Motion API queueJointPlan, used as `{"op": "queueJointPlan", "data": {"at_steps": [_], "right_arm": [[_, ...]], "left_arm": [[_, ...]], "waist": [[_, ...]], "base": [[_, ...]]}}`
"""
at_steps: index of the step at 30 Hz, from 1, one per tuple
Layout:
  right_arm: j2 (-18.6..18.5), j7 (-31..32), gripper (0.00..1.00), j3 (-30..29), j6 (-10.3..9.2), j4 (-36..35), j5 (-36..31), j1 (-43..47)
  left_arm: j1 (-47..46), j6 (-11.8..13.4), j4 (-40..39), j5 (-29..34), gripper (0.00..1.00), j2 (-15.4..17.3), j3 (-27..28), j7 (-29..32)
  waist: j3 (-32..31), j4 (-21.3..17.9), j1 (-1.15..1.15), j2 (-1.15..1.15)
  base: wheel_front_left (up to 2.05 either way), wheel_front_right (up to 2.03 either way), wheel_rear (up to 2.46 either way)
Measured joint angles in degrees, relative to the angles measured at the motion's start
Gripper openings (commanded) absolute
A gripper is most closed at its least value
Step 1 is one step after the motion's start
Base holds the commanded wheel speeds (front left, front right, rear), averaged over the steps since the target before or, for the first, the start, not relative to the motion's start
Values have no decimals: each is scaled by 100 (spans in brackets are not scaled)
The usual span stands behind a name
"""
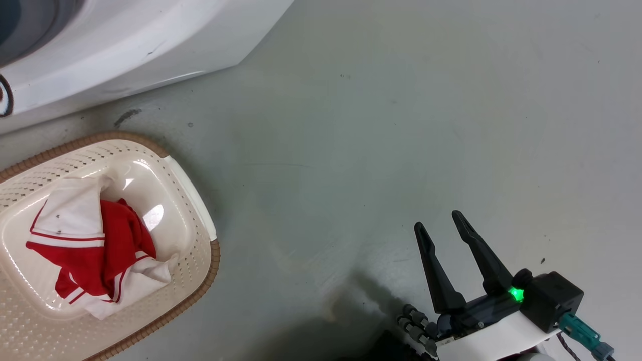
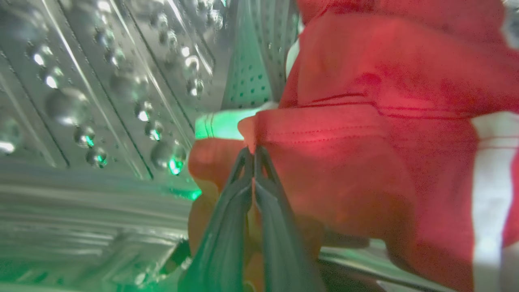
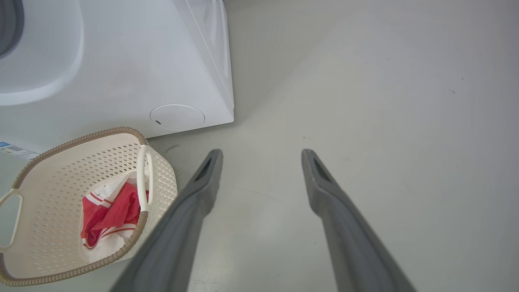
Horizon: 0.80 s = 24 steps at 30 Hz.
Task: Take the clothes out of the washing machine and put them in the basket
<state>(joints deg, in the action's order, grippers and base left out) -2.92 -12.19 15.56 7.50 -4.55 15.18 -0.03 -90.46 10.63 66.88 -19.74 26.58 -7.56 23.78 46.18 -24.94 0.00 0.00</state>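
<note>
**Status: task partly complete.**

1. Right gripper [image 1: 438, 220]: positioned at the near right over the bare floor [image 1: 401, 125], well apart from the basket. Its fingers are spread wide with nothing between them. It is released and idle.

2. Basket [image 1: 200, 286]: stands on the floor at the near left, just in front of the washing machine [image 1: 125, 45]. It holds a loose heap of clothes [image 1: 100, 250], red fabric mixed with white pieces bearing red stripes. The heap lies on the basket bottom, and bare bottom shows around it. This portion of the load counts as transferred.

3. Washing machine: occupies the far left, white front panel toward the basket. The porthole is cut off at the edge of the head view.

4. Left gripper [image 2: 253, 151]: working inside the perforated steel drum [image 2: 101, 101]. Its fingers are pressed together, and the tips are clenched on a hemmed fold of a red garment [image 2: 365, 142] with a white stripe. The garment hangs to the right of the fingers and is inside the drum.

5. Work outstanding, as judged: withdraw the gripped garment through the porthole, carry it to the basket and release it there. Whether further items lie deeper in the drum cannot be determined, because the red garment blocks that part of the left wrist view.
</note>
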Motion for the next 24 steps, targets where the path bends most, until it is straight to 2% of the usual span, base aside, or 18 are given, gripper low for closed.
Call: {"op": "queueJointPlan", "data": {"at_steps": [8,14,24], "right_arm": [[0,-15,100,-92,0,13,-2,-70],[1,-11,100,-276,0,-8,-45,-204],[3,145,100,-581,1,-11,-219,-308]], "left_arm": [[537,-18,-677,159,0,-14,-191,-989],[1035,-57,-1193,224,0,-47,-269,-2062],[2120,-364,-1328,-81,0,-457,-204,-3520]], "waist": [[-185,117,0,0],[-357,278,0,0],[-999,589,0,0]], "base": [[0,0,0],[0,0,0],[0,0,0]]}}
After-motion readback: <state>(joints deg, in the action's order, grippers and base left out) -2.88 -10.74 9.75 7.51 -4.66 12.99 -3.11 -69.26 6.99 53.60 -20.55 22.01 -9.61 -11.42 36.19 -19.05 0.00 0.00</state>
